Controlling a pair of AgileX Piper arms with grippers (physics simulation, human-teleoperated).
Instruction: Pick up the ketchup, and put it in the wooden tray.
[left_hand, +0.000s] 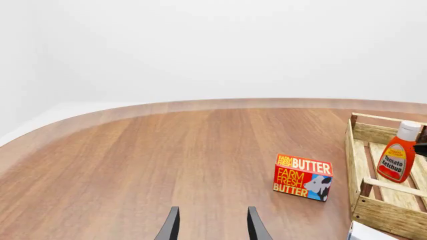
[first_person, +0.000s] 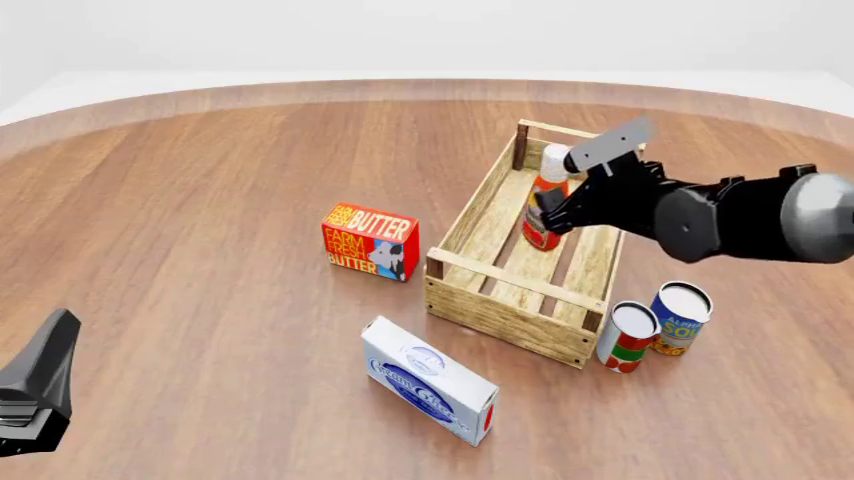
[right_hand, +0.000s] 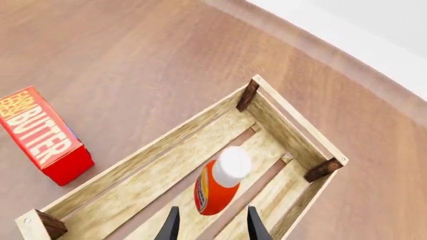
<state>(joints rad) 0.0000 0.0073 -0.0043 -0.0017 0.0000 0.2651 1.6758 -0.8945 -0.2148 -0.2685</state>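
Note:
The ketchup (first_person: 539, 228) stands upright inside the wooden tray (first_person: 507, 310), near its far end. It is a red-orange bottle with a white cap. My right gripper (first_person: 555, 210) is at the bottle from the right side. In the right wrist view the gripper (right_hand: 212, 225) is open, with a gap between each finger and the ketchup (right_hand: 212, 192), and the tray (right_hand: 133, 170) lies below. My left gripper (left_hand: 212, 227) is open and empty, low at the table's near left (first_person: 34, 400). The left wrist view shows the ketchup (left_hand: 395, 160) in the tray (left_hand: 390, 217).
A red butter box (first_person: 370, 243) stands left of the tray. A white-and-blue box (first_person: 430, 392) lies in front of the tray. A red-and-green can (first_person: 627, 337) and a blue can (first_person: 681, 318) stand at the tray's near right corner.

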